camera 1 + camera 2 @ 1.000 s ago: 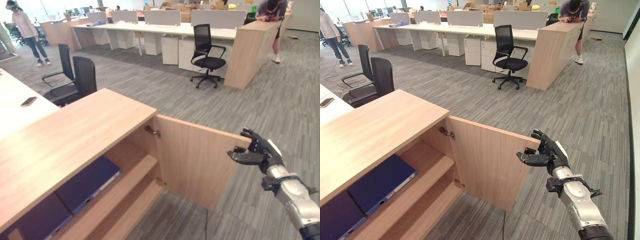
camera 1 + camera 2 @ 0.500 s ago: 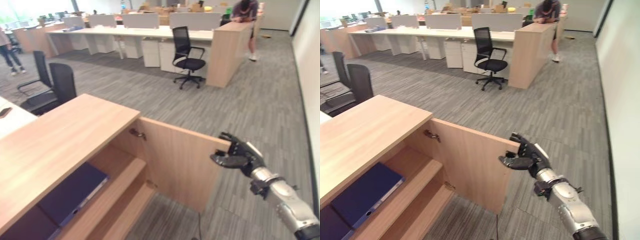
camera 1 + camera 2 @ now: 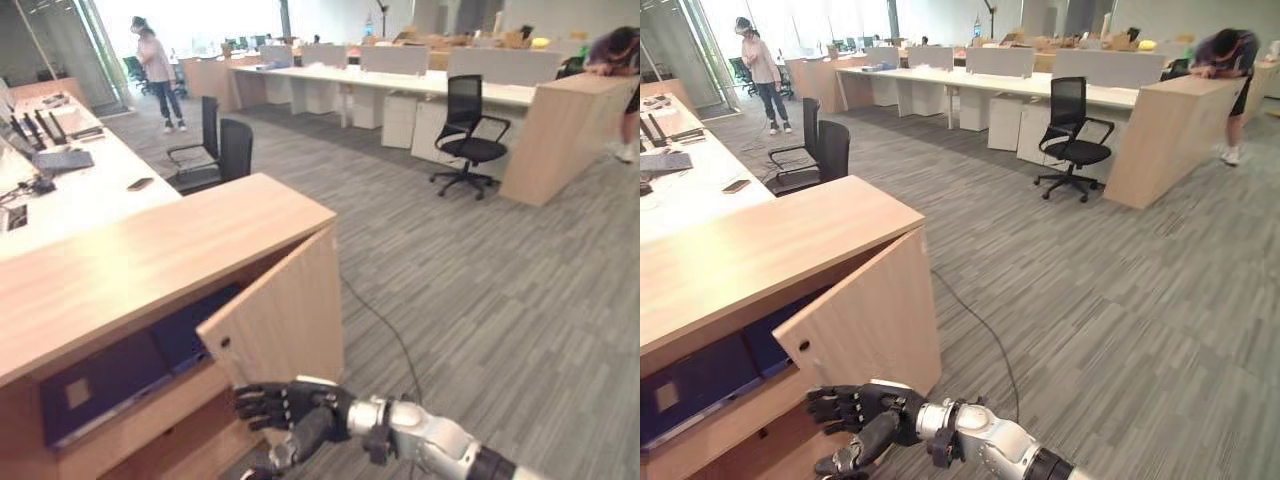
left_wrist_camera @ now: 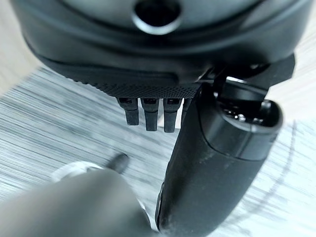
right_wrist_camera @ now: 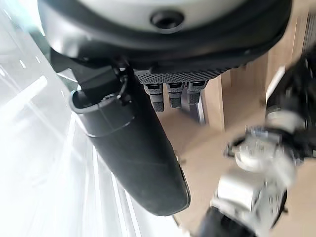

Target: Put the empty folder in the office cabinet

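The right hand (image 3: 862,418) sat open and empty at the near bottom edge of the half-shut cabinet door (image 3: 872,318), with the blue folder (image 3: 130,372) lying lengthwise on the shelf just left of it.

Bright daylight from far windows (wrist views blurred).

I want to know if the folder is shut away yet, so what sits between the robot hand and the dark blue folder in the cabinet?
In the left eye view, the light wooden cabinet door, partly closed, stands between the right robot hand and the dark blue folder on the shelf.
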Robot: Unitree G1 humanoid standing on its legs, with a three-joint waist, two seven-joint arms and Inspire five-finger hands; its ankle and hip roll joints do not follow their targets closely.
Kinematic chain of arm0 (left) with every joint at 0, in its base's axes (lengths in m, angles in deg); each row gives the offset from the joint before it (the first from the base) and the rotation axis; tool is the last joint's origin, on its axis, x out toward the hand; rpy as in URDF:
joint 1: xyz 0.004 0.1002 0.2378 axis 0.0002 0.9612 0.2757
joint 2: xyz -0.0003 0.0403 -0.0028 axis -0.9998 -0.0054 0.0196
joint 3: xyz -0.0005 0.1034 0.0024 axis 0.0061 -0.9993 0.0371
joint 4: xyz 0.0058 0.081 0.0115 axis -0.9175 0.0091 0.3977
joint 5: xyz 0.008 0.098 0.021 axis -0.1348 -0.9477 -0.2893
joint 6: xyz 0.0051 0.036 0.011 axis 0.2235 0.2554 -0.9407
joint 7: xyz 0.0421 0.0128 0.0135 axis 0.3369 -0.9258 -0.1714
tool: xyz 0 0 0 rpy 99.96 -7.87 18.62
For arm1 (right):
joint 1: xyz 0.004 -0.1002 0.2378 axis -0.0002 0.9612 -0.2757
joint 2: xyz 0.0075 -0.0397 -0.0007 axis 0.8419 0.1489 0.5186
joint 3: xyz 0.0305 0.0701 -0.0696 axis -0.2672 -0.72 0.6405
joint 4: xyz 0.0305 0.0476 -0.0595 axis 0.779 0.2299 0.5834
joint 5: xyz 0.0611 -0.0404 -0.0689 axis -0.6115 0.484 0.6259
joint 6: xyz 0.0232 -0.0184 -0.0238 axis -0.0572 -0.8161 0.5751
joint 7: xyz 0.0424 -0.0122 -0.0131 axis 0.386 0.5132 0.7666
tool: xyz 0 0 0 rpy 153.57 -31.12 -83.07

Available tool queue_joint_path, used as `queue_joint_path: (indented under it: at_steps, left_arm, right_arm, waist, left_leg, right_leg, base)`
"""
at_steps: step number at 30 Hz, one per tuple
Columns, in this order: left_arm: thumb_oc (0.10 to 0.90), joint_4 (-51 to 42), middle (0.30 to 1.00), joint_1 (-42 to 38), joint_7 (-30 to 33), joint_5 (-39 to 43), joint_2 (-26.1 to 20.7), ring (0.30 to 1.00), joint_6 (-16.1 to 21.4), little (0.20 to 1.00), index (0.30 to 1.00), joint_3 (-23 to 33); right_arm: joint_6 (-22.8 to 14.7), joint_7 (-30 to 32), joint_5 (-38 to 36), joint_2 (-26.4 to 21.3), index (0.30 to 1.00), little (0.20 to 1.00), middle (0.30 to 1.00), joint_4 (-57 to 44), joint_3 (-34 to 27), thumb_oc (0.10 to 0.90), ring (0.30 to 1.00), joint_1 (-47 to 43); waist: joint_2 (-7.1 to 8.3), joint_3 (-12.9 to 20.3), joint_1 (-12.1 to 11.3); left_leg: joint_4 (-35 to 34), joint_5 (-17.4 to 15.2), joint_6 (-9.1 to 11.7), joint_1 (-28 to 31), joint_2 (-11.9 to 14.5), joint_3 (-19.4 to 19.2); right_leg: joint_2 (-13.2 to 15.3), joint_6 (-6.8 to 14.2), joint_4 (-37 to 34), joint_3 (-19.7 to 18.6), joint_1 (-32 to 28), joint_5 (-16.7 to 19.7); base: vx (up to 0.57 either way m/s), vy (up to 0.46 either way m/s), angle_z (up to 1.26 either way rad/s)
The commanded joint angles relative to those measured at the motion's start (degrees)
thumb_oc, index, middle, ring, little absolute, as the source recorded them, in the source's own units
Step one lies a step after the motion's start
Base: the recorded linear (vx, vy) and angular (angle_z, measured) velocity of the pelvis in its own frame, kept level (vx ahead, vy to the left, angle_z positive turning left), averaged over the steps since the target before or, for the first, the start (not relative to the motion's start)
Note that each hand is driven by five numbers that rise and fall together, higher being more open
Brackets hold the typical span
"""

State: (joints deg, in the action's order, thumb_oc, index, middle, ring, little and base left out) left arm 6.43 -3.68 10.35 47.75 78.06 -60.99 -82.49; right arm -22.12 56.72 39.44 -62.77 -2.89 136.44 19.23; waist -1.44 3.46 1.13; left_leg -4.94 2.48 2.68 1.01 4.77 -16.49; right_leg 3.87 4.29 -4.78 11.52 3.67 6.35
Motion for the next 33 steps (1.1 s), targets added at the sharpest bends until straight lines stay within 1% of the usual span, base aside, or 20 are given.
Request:
queue_joint_path:
  at_steps: [1, 6, 10, 11, 12, 13, 14, 17, 18, 20, 21, 22, 23, 24, 25, 26, 27, 28, 32, 33]
  left_arm:
    - [0.800, 4.5, 0.900, 0.8, 0.3, -2.3, -0.2, 0.900, 0.1, 0.900, 0.900, -2.8]
    - [0.800, 4.2, 0.900, 1.5, 0.1, -2.1, 0.0, 0.900, 0.5, 0.900, 0.900, -3.1]
    - [0.800, 4.0, 0.900, 1.4, 0.5, -1.0, 0.3, 0.900, 0.7, 0.900, 0.900, -2.9]
    - [0.800, 3.4, 0.900, 1.6, 0.9, 0.0, 0.0, 0.900, 1.0, 0.900, 0.900, -2.5]
    - [0.800, 4.2, 0.900, 0.0, -0.1, 0.9, -1.4, 0.900, 1.2, 0.900, 0.900, -1.5]
    - [0.800, 4.2, 0.900, 0.0, -0.1, 0.9, -1.4, 0.900, 1.2, 0.900, 0.900, -1.5]
    - [0.800, 4.1, 0.900, -1.2, -0.2, 1.0, -1.7, 0.900, 1.1, 0.900, 0.900, -1.4]
    - [0.800, 4.8, 0.900, -1.3, -0.5, 1.3, -2.1, 0.900, 1.0, 0.900, 0.900, -1.3]
    - [0.800, 4.7, 0.900, -0.7, -1.2, 2.5, -3.8, 0.900, 0.7, 0.900, 0.900, 1.1]
    - [0.800, 4.3, 0.900, -1.3, -1.4, 3.2, -4.0, 0.900, 0.6, 0.900, 0.900, 1.1]
    - [0.800, 4.2, 0.900, -1.1, -1.5, 3.9, -3.9, 0.900, 0.6, 0.900, 0.900, 1.0]
    - [0.800, 4.1, 0.900, -0.8, -1.5, 4.6, -3.8, 0.900, 0.6, 0.900, 0.900, 0.8]
    - [0.800, 4.9, 0.900, -0.1, -0.8, 4.9, -3.3, 0.900, 0.6, 0.900, 0.900, 0.1]
    - [0.800, 4.9, 0.900, -0.1, -0.8, 4.9, -3.3, 0.900, 0.6, 0.900, 0.900, 0.1]
    - [0.800, 5.2, 0.900, 0.9, -1.5, 6.4, -3.9, 0.900, 0.5, 0.900, 0.900, 1.2]
    - [0.800, 5.4, 0.900, 0.9, -1.3, 6.9, -3.9, 0.900, -0.1, 0.900, 0.900, 1.1]
    - [0.800, 5.5, 0.900, 0.6, -0.3, 9.4, -2.8, 0.900, 0.1, 0.900, 0.900, 1.1]
    - [0.800, 5.5, 0.900, 0.6, -0.3, 9.4, -2.8, 0.900, 0.1, 0.900, 0.900, 1.0]
    - [0.800, 5.0, 0.900, 2.0, -1.8, 14.8, -1.4, 0.900, 0.5, 0.900, 0.900, 2.2]
    - [0.800, 4.5, 0.900, 2.2, -2.4, 17.8, -1.1, 0.900, 0.6, 0.900, 0.900, 3.0]
  right_arm:
    - [-4.5, -0.8, -3.3, 3.1, 0.900, 0.900, 0.900, -3.0, -5.0, 0.800, 0.900, -6.0]
    - [-4.2, -1.1, -3.0, 2.4, 0.900, 0.900, 0.900, -3.0, -5.1, 0.800, 0.900, -4.9]
    - [-5.8, -0.7, -1.3, 0.7, 0.900, 0.900, 0.900, -2.5, -7.1, 0.800, 0.900, -3.2]
    - [-7.2, 0.8, 0.8, -0.5, 0.900, 0.900, 0.900, -0.9, -8.7, 0.800, 0.900, -3.0]
    - [-8.0, 2.1, 5.6, -2.2, 0.900, 0.900, 0.900, 0.4, -11.0, 0.800, 0.900, -2.2]
    - [-8.0, 2.1, 5.6, -2.1, 0.900, 0.900, 0.900, 0.4, -11.0, 0.800, 0.900, -2.2]
    - [-8.0, 2.4, 7.6, -2.6, 0.900, 0.900, 0.900, 4.1, -14.7, 0.800, 0.900, 1.2]
    - [-8.3, 2.9, 9.0, -2.3, 0.900, 0.900, 0.900, 7.0, -16.8, 0.800, 0.900, 3.1]
    - [-8.5, 4.8, 14.0, -3.0, 0.900, 0.900, 0.900, 13.8, -21.1, 0.800, 0.900, 6.9]
    - [-8.6, 6.9, 19.3, -3.6, 0.900, 0.900, 0.900, 18.9, -23.4, 0.800, 0.900, 9.7]
    - [-7.8, 7.5, 21.8, -3.6, 0.900, 0.900, 0.900, 22.2, -24.6, 0.800, 0.900, 11.3]
    - [-7.6, 8.4, 23.2, -3.1, 0.900, 0.900, 0.900, 26.6, -26.1, 0.800, 0.900, 12.0]
    - [-7.2, 10.7, 25.6, -1.5, 0.900, 0.900, 0.900, 35.5, -29.8, 0.800, 0.900, 13.5]
    - [-7.3, 10.7, 25.6, -1.4, 0.900, 0.900, 0.900, 35.5, -29.8, 0.800, 0.900, 13.5]
    - [-7.0, 12.3, 25.6, -0.8, 0.900, 0.900, 0.900, 41.7, -32.1, 0.800, 0.900, 13.3]
    - [-6.8, 12.9, 25.7, 0.1, 0.900, 0.900, 0.900, 45.1, -33.5, 0.800, 0.900, 13.6]
    - [-7.0, 15.5, 24.3, 1.7, 0.900, 0.900, 0.900, 53.5, -37.7, 0.800, 0.900, 13.3]
    - [-7.0, 15.5, 24.3, 1.7, 0.900, 0.900, 0.900, 53.5, -37.7, 0.800, 0.900, 13.2]
    - [-6.9, 17.9, 25.4, 2.3, 0.900, 0.900, 0.900, 65.1, -42.1, 0.800, 0.900, 12.9]
    - [-6.9, 18.2, 25.1, 2.6, 0.900, 0.900, 0.900, 68.0, -43.0, 0.800, 0.900, 13.0]
  waist:
    - [3.08, -2.7, -0.2]
    - [2.95, -2.9, -0.7]
    - [2.59, -3.9, -0.7]
    - [2.35, -4.6, -0.5]
    - [2.01, -5.0, 0.8]
    - [2.03, -4.9, 0.8]
    - [1.91, -5.0, 1.5]
    - [2.16, -4.6, 2.0]
    - [2.42, -3.9, 1.9]
    - [2.50, -3.3, 2.1]
    - [2.48, -3.2, 2.0]
    - [2.47, -3.2, 2.0]
    - [2.52, -3.4, 1.8]
    - [2.52, -3.4, 1.9]
    - [2.53, -3.7, 1.4]
    - [2.50, -3.6, 1.2]
    - [2.42, -3.9, 0.7]
    - [2.42, -3.9, 0.7]
    - [2.05, -5.1, -1.0]
    - [1.64, -5.6, -2.0]
  left_leg:
    - [-0.1, -6.5, -2.3, 3.8, -3.7, 0.4]
    - [-0.1, -6.5, -2.4, 3.5, -4.2, 1.1]
    - [-0.1, -5.9, -2.8, 2.8, -4.7, 2.7]
    - [-0.1, -5.7, -2.8, 2.5, -4.6, 3.8]
    - [-0.1, -5.5, -2.8, 1.7, -4.1, 5.1]
    - [-0.1, -5.4, -2.8, 1.5, -4.1, 5.0]
    - [-0.1, -5.1, -2.6, 1.2, -3.8, 6.4]
    - [-0.1, -4.9, -2.4, 0.8, -3.8, 7.1]
    - [-0.1, -4.6, -2.0, 0.8, -3.8, 8.5]
    - [-0.1, -4.2, -1.4, 0.6, -3.4, 10.0]
    - [-0.1, -3.8, -1.1, 0.4, -3.0, 11.2]
    - [-0.1, -3.4, -0.7, 0.0, -2.7, 12.4]
    - [-0.1, -2.7, 0.0, -0.6, -1.8, 14.7]
    - [-0.1, -2.7, 0.0, -0.6, -1.8, 14.8]
    - [-0.1, -2.3, 0.3, -0.8, -1.3, 16.0]
    - [-0.1, -2.0, 0.5, -1.2, -1.0, 16.9]
    - [-0.1, -1.2, 1.0, -1.5, -0.1, 18.8]
    - [-0.1, -1.2, 1.1, -1.5, -0.1, 18.9]
    - [-0.1, 1.0, 2.1, -2.4, 2.1, 22.6]
    - [0.1, 2.0, 2.7, -3.0, 3.0, 24.3]
  right_leg:
    - [3.3, 3.9, 0.8, -3.6, -3.2, -3.1]
    - [3.8, 4.1, 1.1, -3.1, -3.1, -3.0]
    - [5.1, 4.5, 3.8, -3.5, -2.0, -3.4]
    - [5.5, 4.8, 5.3, -5.1, -1.5, -3.7]
    - [5.3, 5.5, 7.4, -11.1, 0.3, -4.0]
    - [5.3, 5.4, 7.4, -11.2, 0.6, -3.9]
    - [5.1, 5.4, 8.0, -15.0, 0.6, -5.0]
    - [5.0, 5.5, 8.1, -16.5, 0.8, -5.3]
    - [5.0, 5.4, 7.3, -16.5, -0.2, -6.1]
    - [4.6, 5.1, 7.2, -15.1, -0.7, -7.1]
    - [4.2, 4.9, 7.1, -14.5, -1.0, -7.5]
    - [3.8, 4.5, 7.0, -13.7, -1.3, -7.9]
    - [2.9, 3.6, 7.2, -11.9, -1.7, -8.8]
    - [2.9, 3.6, 7.2, -11.8, -1.8, -8.8]
    - [2.3, 3.0, 7.3, -10.7, -2.2, -9.5]
    - [1.9, 2.7, 7.2, -9.9, -2.3, -9.8]
    - [0.8, 1.7, 7.1, -8.2, -2.9, -10.3]
    - [0.8, 1.7, 7.1, -8.1, -2.9, -10.3]
    - [-1.8, 0.0, 6.7, -4.8, -4.4, -11.7]
    - [-2.8, -0.8, 6.4, -2.9, -5.2, -12.5]
  base:
    - [-0.01, 0.019, 0.05]
    - [-0.01, 0.022, 0.02]
    - [-0.03, 0.001, 0.11]
    - [-0.09, -0.055, 0.36]
    - [-0.07, -0.058, 0.40]
    - [-0.03, -0.084, 0.73]
    - [0.00, -0.049, 0.68]
    - [0.03, -0.062, 0.41]
    - [0.08, -0.111, 0.24]
    - [0.08, -0.164, 0.21]
    - [0.04, -0.183, 0.35]
    - [0.02, -0.271, 0.56]
    - [0.01, -0.214, 0.65]
    - [0.00, -0.234, 0.72]
    - [-0.01, -0.159, 0.53]
    - [-0.01, -0.321, 0.61]
    - [-0.01, -0.237, 0.56]
    - [-0.01, -0.245, 0.57]
    - [-0.03, -0.238, 0.45]
    - [-0.04, -0.259, 0.72]
